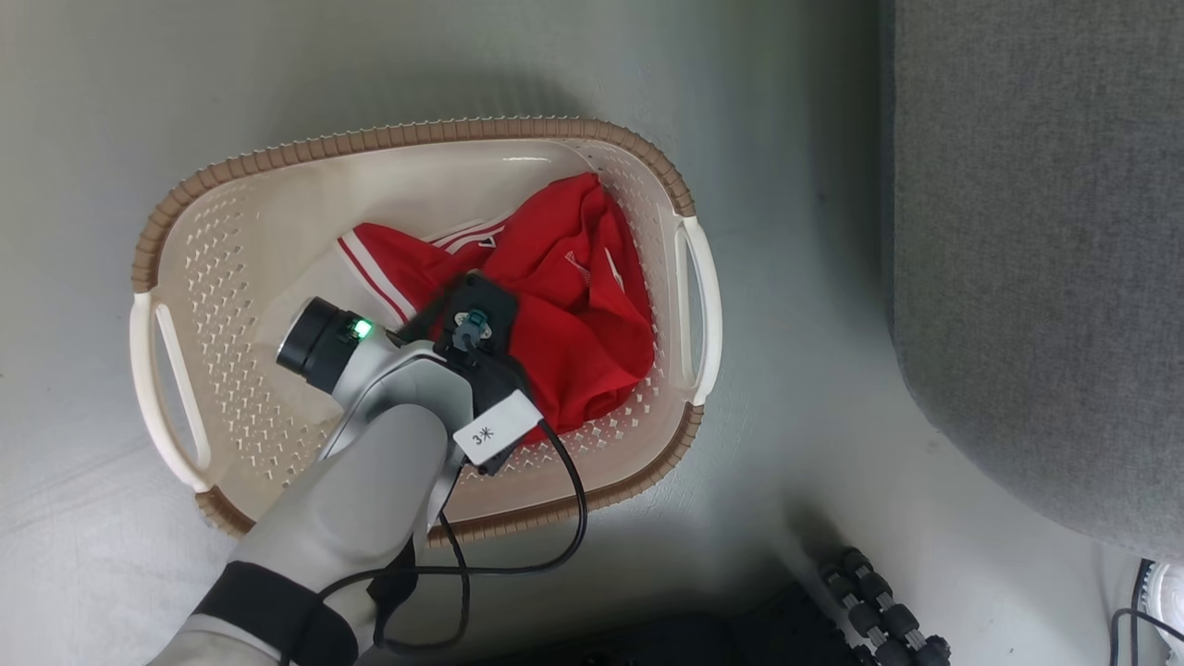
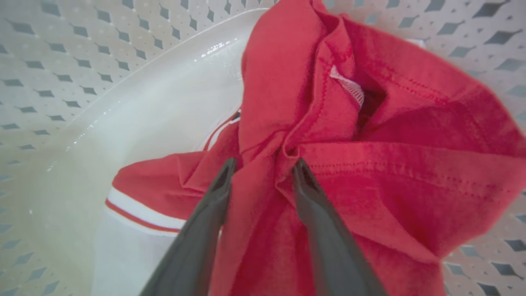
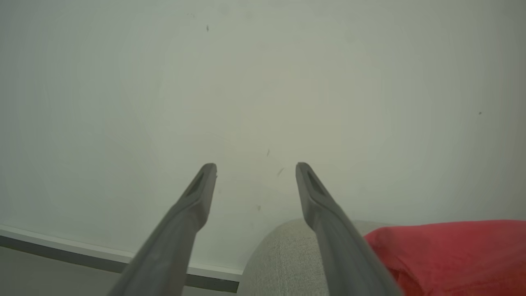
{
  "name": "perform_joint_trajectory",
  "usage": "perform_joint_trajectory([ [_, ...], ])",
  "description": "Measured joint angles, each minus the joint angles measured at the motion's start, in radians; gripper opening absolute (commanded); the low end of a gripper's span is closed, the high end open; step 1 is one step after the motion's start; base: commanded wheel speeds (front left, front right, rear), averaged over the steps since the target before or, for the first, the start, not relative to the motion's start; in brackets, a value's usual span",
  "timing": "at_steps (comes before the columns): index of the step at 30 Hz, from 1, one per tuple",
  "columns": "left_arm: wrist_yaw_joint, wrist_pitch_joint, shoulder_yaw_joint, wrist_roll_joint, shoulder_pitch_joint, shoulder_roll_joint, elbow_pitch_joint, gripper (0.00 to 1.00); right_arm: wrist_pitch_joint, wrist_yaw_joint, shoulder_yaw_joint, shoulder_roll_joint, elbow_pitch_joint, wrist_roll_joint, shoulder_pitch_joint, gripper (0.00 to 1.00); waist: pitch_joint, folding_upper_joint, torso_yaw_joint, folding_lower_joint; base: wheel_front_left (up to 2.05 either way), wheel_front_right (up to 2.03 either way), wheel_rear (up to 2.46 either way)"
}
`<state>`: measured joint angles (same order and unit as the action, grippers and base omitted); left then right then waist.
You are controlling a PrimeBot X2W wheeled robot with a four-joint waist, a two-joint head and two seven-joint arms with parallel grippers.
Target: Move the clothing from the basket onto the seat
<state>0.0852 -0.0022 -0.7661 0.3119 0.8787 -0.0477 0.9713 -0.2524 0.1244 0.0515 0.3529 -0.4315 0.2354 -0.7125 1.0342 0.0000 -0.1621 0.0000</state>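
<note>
This is the grabbing step. The left jaws stand wide apart in the basket, with a fold of the red clothing between them, not pinched. Next they must squeeze and lift. The right jaws are wide open, empty.

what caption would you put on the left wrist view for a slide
Left gripper, fingers apart, straddling a fold of the red clothing inside the cream basket

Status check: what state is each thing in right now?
Basket: upright on floor.
Clothing: crumpled inside it.
Left gripper: fingers apart, astride a clothing fold.
Right gripper: open, empty.
Seat: one red garment lies on it.
</note>
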Motion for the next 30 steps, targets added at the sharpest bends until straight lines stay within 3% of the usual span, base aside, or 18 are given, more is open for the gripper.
perform_joint_trajectory([
  [1,0.0,-0.001,-0.006,0.004,0.0,0.0,0.0,0.03,0.0,0.0,0.002,-0.002,0.006,0.0,0.0,1.0,-0.002,0.0,0.0,0.0,0.0,0.0,0.0],
  [2,0.0,-0.001,-0.013,0.004,0.0,0.0,-0.001,0.0,-0.001,0.0,0.005,-0.004,0.013,0.0,0.0,1.0,-0.004,0.0,0.0,0.0,0.0,0.0,0.0],
  [11,-0.024,-0.089,-0.022,0.067,0.0,0.0,-0.036,0.0,-0.004,-0.015,0.044,-0.026,0.124,-0.003,-0.012,1.0,-0.053,0.0,0.011,0.0,0.0,0.0,0.0],
  [19,-0.061,-0.216,-0.006,0.111,0.0,0.001,-0.073,0.0,-0.004,-0.054,0.109,-0.051,0.276,0.007,0.018,1.0,-0.148,0.0,0.045,0.0,0.0,0.0,0.0],
  [30,-0.114,-0.247,0.042,0.139,-0.002,0.003,-0.136,0.0,-0.004,-0.072,0.127,-0.063,0.407,0.012,0.076,1.0,-0.29,-0.0001,0.109,0.0,0.0,0.0,0.0],
])
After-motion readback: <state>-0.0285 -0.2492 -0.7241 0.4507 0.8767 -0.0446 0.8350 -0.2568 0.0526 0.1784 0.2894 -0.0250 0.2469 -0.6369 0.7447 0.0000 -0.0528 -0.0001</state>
